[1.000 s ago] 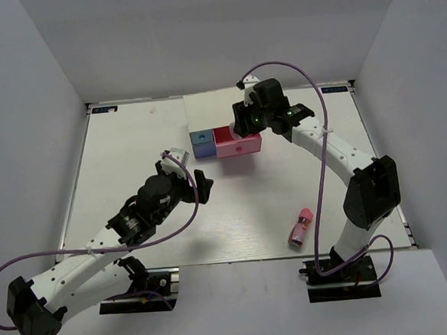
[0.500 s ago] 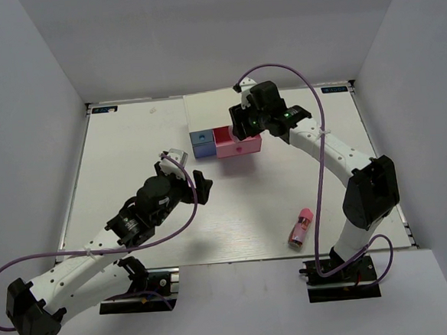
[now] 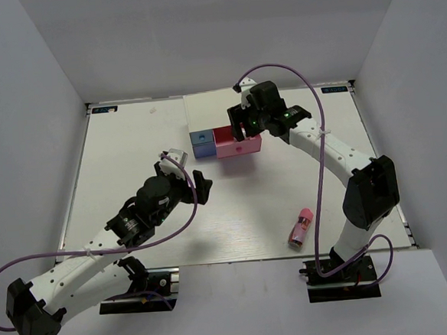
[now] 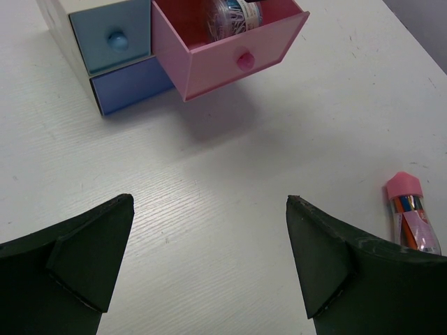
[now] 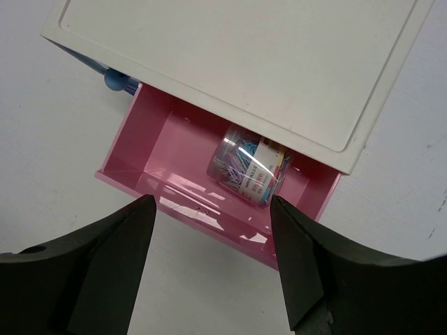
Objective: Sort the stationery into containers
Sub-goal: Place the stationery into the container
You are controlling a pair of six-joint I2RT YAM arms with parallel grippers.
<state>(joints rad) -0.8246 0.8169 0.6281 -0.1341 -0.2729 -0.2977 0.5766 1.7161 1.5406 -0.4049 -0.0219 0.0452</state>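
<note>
1. Right claw (image 5: 211, 204) apart, empty, above pink drawer (image 5: 154, 146); pot (image 5: 249, 167) lies inside it.
2. Lift straight up so the fingers clear the drawer front.
3. Left claw (image 4: 209, 202) wide apart, idle; tube (image 4: 412, 220) waits on desk (image 4: 209, 139).

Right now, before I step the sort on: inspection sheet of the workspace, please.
surface: white table, no spills seen
job's things: drawer chest at the far edge; pink drawer pulled out, clear pot of paper clips lying on its side inside; blue drawer and periwinkle drawer shut; pink tube lying on the table near the right arm's base
clutter: nothing seen
grippers: left jaws open, hovering over bare table; right jaws open above the pink drawer, nothing held
cables: purple cables loop off both arms, none on the drawers
surroundings: white walls on three sides
</note>
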